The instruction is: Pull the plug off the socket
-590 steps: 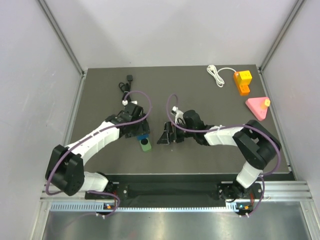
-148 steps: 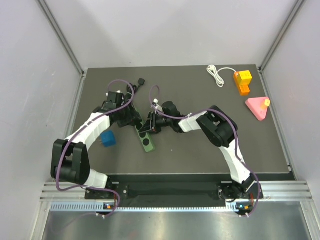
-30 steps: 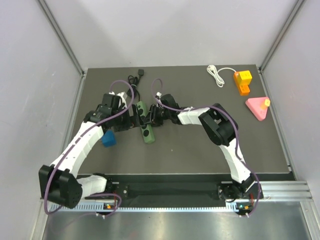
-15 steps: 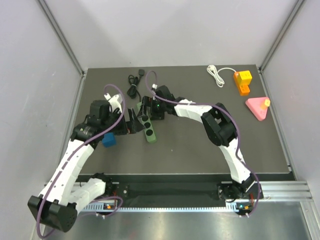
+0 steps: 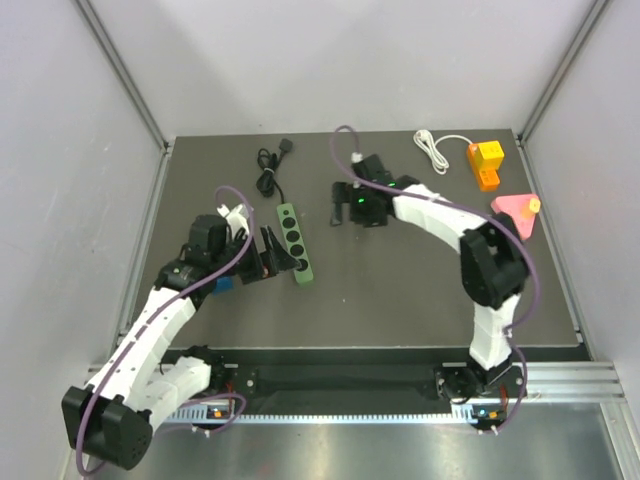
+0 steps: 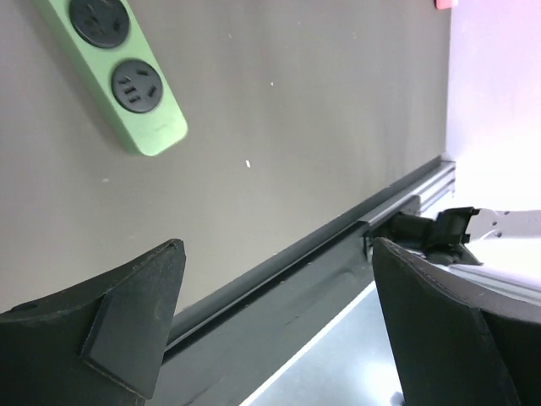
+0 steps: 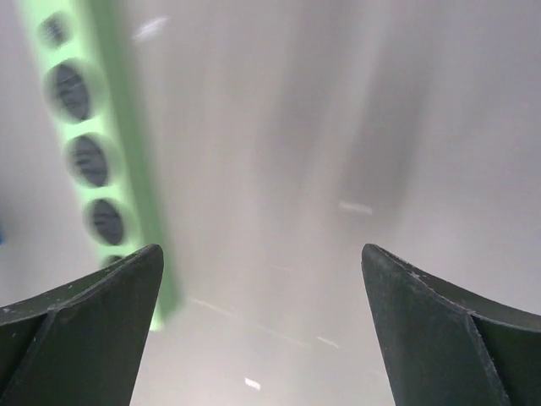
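Plug: blue block (image 5: 224, 283), seemingly the plug, on the worktop (image 5: 420, 290) just left of the green power strip (image 5: 295, 243), half hidden by the left arm.
Sockets (image 6: 136, 85): visible ones empty.
Left gripper (image 6: 275, 279): open, empty.
Right gripper (image 7: 262, 262): open, empty.
Progress: pull looks done.

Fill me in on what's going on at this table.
Two robot arms are at a green power strip. Its sockets show empty, and the blue plug lies on the table apart from it, by the left arm. The left pincer and right pincer are both open, holding nothing.
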